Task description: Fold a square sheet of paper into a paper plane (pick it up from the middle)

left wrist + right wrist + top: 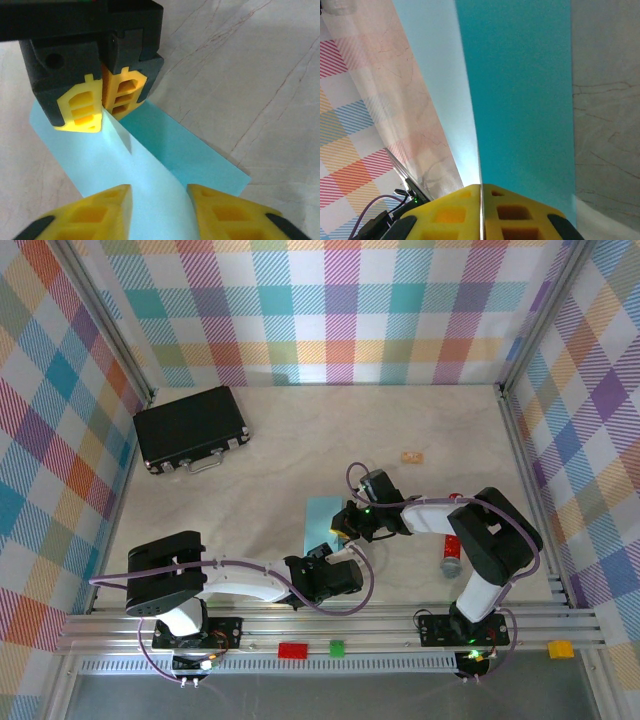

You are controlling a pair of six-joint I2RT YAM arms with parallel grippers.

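- Gripper [481,189]: two yellow fingers at the bottom edge, pressed together, with the paper clamped in the seam between them.
- Paper [520,100]: runs from the fingers to the top edge. It is turquoise right of a sharp line and paler and brightly lit left of it.
- Worktop [607,130]: beige and marbled, on both sides of the paper.
- Wall [345,125]: plaid, far left.
- Cable [367,212]: purple, lower left corner.

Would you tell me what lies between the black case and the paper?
In the top view, bare table separates the black case from the sheet of paper.
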